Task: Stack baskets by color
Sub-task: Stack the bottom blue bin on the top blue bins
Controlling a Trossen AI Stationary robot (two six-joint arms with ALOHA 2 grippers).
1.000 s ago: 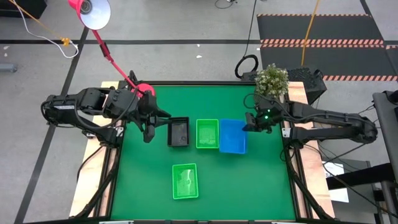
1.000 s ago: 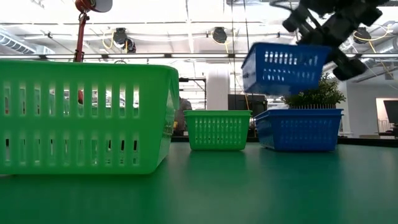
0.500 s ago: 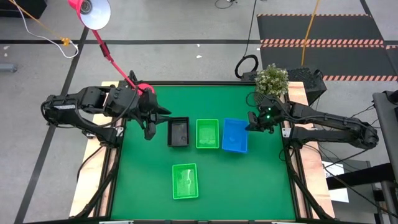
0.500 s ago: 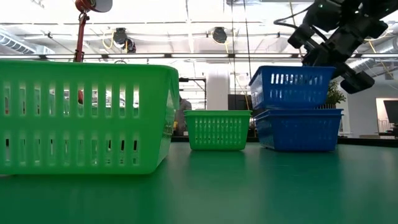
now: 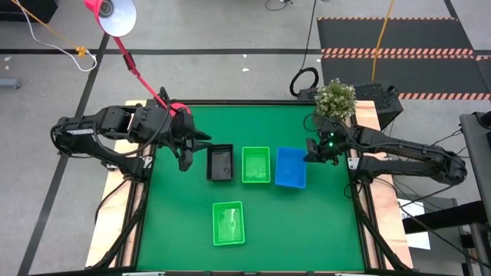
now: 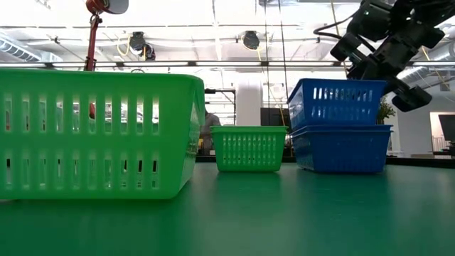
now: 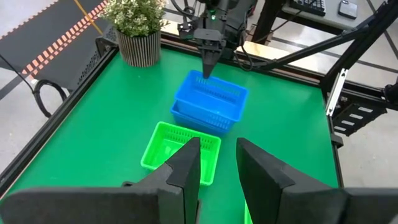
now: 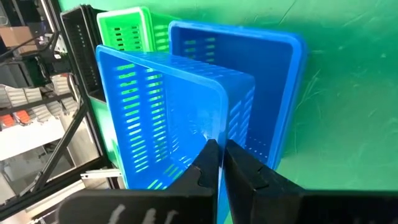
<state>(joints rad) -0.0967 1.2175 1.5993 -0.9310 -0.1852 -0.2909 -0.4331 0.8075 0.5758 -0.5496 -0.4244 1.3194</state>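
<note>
We see our right gripper point(image 8: 216, 163) with its two dark fingers pinched on the rim of the upper blue basket point(image 8: 168, 112), which sits tilted on top of a second blue basket point(image 8: 273, 81) on the green table point(image 8: 348, 99). Beyond them stand a green basket point(image 8: 127, 31) and a black basket point(image 8: 79, 43), side by side.

Three baskets line the middle of the green worktop point(image 5: 322, 230): a black basket point(image 5: 220, 162), a green basket point(image 5: 255, 165) and blue baskets point(image 5: 290, 167) stacked, with narrow gaps between them. The right hand point(image 5: 314, 154) pinches the upper blue basket's wall, closing off that side. The left hand point(image 5: 184, 157) hovers just beside the black one. Another green basket point(image 5: 227, 223) sits alone nearer the front, open mat around it. A potted plant point(image 5: 335, 98) occupies the far right corner.
</note>
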